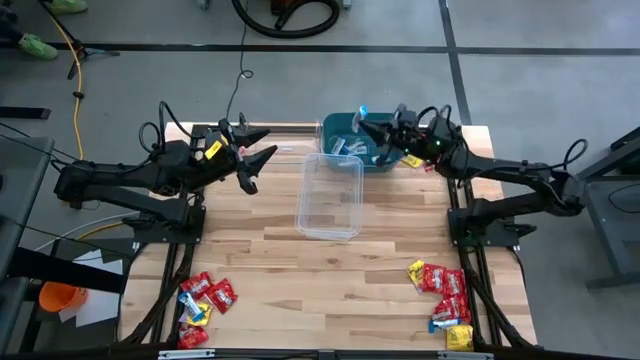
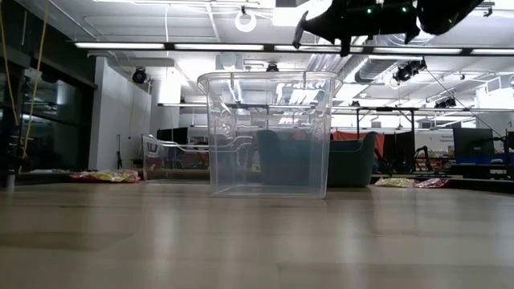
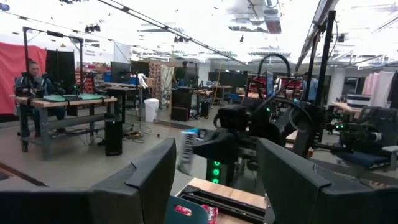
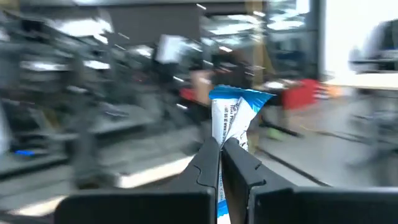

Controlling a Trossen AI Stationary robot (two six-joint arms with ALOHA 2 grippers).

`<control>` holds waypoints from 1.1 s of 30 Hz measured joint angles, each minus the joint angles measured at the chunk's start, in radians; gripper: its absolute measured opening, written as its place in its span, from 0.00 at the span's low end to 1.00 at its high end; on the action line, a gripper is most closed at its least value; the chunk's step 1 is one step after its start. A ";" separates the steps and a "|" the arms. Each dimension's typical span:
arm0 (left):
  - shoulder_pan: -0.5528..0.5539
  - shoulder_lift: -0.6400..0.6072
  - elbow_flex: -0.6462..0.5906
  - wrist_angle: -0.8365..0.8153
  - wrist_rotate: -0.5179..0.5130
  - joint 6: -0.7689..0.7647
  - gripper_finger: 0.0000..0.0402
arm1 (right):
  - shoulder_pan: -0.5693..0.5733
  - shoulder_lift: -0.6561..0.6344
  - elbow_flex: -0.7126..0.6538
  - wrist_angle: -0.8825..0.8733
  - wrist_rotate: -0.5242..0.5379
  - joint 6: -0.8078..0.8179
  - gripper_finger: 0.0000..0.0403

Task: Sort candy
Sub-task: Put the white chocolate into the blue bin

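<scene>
Your right fingers [image 4: 221,152] pinch a light blue wrapped candy packet [image 4: 236,121]; centre it over the teal plastic bin [image 1: 345,125] before releasing. Left fingers [image 1: 255,150] wait spread wide.

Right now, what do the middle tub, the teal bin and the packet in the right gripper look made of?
Middle tub: clear glossy plastic; the wood shows through. Teal bin: opaque, probably plastic. Packet pinched in the right gripper: shiny blue-and-white wrapper, crinkled, likely film.

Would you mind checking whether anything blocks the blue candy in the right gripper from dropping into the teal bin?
Nothing visible does. The right gripper, shut on the blue candy, hangs over the teal bin, whose top is open. The clear tub sits beside it, not in the way.
</scene>
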 joint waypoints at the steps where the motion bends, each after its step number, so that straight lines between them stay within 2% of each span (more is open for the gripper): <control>1: 0.000 0.000 0.000 0.000 0.000 0.000 0.53 | -0.006 0.000 0.020 -0.052 0.043 -0.020 0.00; 4: 0.000 0.000 0.000 0.000 0.000 0.000 0.53 | -0.021 0.000 0.079 -0.206 0.153 -0.049 0.00; 6: 0.000 0.000 0.000 0.000 0.000 0.000 0.53 | -0.032 0.000 0.104 -0.286 0.188 -0.045 0.00; 16: 0.000 0.000 0.000 0.000 0.000 -0.004 0.53 | -0.045 0.000 0.116 -0.354 0.194 -0.022 0.00; 20: 0.000 0.000 0.000 0.000 0.000 -0.006 0.53 | -0.046 0.000 0.116 -0.366 0.195 -0.022 0.04; 25: 0.000 0.000 0.000 0.000 0.000 -0.006 0.53 | -0.047 0.000 0.116 -0.379 0.247 -0.011 0.16; 30: 0.000 0.000 0.000 0.000 0.000 -0.007 0.53 | -0.047 0.000 0.116 -0.377 0.318 0.005 0.36; 33: 0.000 0.000 0.000 0.000 0.000 -0.007 0.53 | -0.047 0.000 0.116 -0.379 0.319 0.020 0.49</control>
